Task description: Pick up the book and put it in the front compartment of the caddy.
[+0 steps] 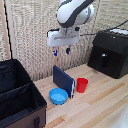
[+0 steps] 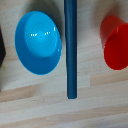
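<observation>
Hardcover stiffness is what I judge from the book (image 1: 63, 81): thin, rigid, fairly light, standing upright on its edge on the wooden table (image 1: 100, 102), so a careless nudge could tip it flat. Going from the exterior view's left: the black fabric caddy (image 1: 17, 95) sits left of the book, and its front compartment (image 1: 22, 107) shows nothing inside, though I cannot see its floor fully. The round blue bowl (image 1: 58, 95) sits just beside the book on the caddy side, apparently empty. On the book's other side stands the red cup (image 1: 82, 85), its inside unseen. My gripper (image 1: 61, 51) hangs above the book, fingers spread and holding nothing. I would pinch the top edge across its thin covers, which look smooth and possibly slippery.
</observation>
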